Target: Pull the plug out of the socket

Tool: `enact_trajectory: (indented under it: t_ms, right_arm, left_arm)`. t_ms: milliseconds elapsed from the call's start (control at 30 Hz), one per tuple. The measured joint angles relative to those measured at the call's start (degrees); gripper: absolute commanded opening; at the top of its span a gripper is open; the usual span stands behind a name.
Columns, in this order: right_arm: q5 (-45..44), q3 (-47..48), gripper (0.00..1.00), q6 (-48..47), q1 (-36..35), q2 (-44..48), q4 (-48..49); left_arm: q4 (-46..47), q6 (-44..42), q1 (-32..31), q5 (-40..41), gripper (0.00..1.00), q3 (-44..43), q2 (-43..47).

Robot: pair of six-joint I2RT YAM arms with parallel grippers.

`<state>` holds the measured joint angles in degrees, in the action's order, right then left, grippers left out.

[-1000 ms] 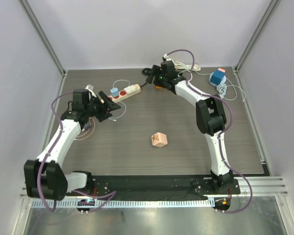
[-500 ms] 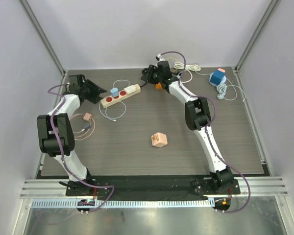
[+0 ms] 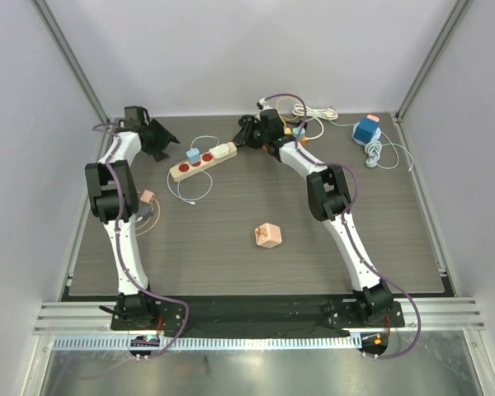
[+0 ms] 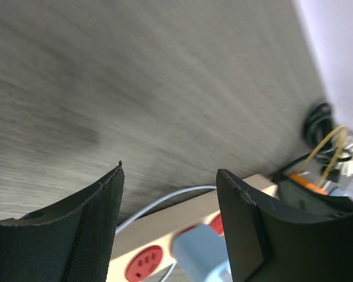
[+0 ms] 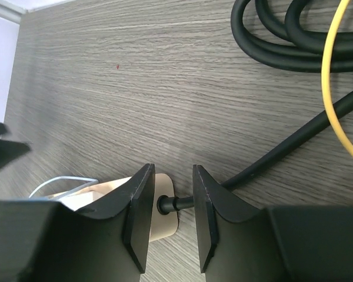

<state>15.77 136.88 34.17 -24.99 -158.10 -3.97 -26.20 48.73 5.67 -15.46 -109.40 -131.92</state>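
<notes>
Right gripper (image 5: 172,176), jaws narrow astride the power strip's (image 5: 163,226) cord (image 5: 265,161), looks set to anchor it; left gripper (image 4: 169,176) gapes wide near the blue plug (image 4: 200,249).

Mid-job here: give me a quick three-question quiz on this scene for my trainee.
1. Fill in: the left gripper has its jaws ____.
2. Which gripper straddles the black cord where it leaves the power strip? A) left gripper B) right gripper C) neither
3. True or false: the blue plug sits in the power strip.

Key: 1 open; 2 B; 3 true.
</notes>
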Motion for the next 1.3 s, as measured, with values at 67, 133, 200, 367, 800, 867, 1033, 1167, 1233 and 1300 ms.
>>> enact_trajectory:
  t_ms: [67, 133, 200, 367, 800, 867, 1033, 1167, 1233, 1300]
  right_arm:
    - [0.1, -0.3, 0.41, -0.5, 0.0, 0.3, 0.0]
    - [0.4, -1.9, 0.43, -1.1, 0.0, 1.2, 0.0]
    - [0.6, -4.6, 0.47, -2.0, 0.0, 3.4, -0.6]
    - [0.4, -11.9, 0.61, -4.7, 0.0, 10.9, -5.7]
    - [-0.6, -46.1, 0.78, -8.3, -0.1, 40.4, -7.6]
    - [-0.4, -49.5, 0.78, -8.1, -0.1, 42.2, -6.7]
    - [2.7, -55.1, 0.72, -4.8, 0.7, 43.1, -1.7]
    - [5.7, -57.3, 0.71, -0.9, 1.3, 43.1, 4.1]
    - [6.9, -57.7, 0.71, 1.2, 1.6, 42.9, 7.3]
    - [7.8, -57.7, 0.71, 3.1, 1.7, 42.6, 10.3]
  left_arm:
    - [-1.9, -0.8, -0.3, -0.6, 0.64, 0.8, -1.1]
    - [-2.8, -0.9, -0.9, -1.7, 0.64, 3.7, -0.9]
    - [-1.9, -1.2, -1.6, -2.7, 0.64, 6.9, 1.1]
    - [3.4, 0.2, -4.7, -5.9, 0.63, 21.8, 9.5]
    - [21.8, 10.3, -16.5, -12.2, 0.63, 59.7, 31.8]
    - [21.7, 10.7, -16.5, -12.1, 0.64, 60.1, 32.4]
    - [16.4, 7.9, -15.5, -8.5, 0.56, 54.8, 32.4]
    - [14.8, 6.6, -12.8, -6.3, 0.49, 48.8, 33.4]
    - [15.2, 6.6, -11.1, -5.4, 0.44, 47.6, 34.5]
    - [15.6, 7.0, -9.8, -5.2, 0.38, 46.1, 34.3]
